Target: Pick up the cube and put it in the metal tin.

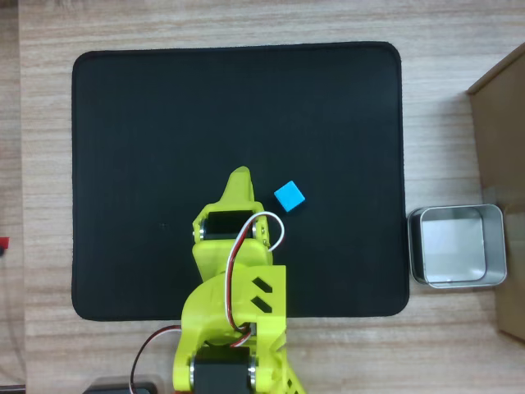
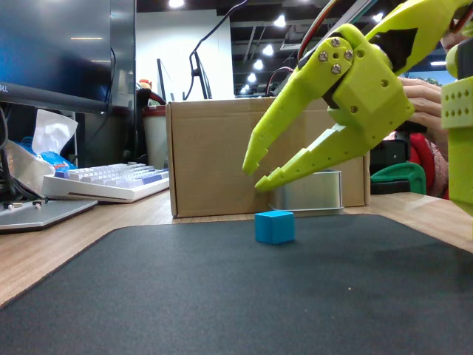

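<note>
Sky-blue and plain-faced, the cube (image 1: 289, 196) sits on the black mat (image 1: 148, 123), free of any grip. No writing can be read on it or on the brown cardboard box (image 2: 214, 155). In the fixed view the lime-green tool (image 2: 251, 173) hangs above the mat, fingers nearly shut and empty, tips pointing down and left — just beside the cube. From overhead, the arm reaches up from the bottom edge. Off the mat's right edge, on the wooden table (image 1: 246, 20), stands the metal tin (image 1: 457, 245) — well apart from the cube.

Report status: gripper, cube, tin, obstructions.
Gripper nearly shut, empty, above the mat. Cube on black mat, untouched. Metal tin empty, off the mat. Nothing between cube and tin.
</note>
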Controlling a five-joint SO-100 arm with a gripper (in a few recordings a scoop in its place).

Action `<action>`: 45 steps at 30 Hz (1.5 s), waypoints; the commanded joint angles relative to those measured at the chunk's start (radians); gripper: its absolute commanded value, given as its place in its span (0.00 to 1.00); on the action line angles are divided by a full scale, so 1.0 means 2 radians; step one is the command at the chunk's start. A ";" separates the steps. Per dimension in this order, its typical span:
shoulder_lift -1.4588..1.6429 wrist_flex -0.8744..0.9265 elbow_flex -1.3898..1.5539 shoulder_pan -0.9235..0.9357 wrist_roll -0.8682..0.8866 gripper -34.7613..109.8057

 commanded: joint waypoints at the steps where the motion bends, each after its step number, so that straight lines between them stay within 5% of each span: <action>1: 0.013 0.017 -0.012 0.009 0.000 0.24; 17: -0.101 0.064 -0.149 0.051 -0.080 0.26; 22: -0.160 0.095 -0.200 0.057 -0.187 0.27; 45: -0.441 0.137 -0.332 0.112 -0.336 0.41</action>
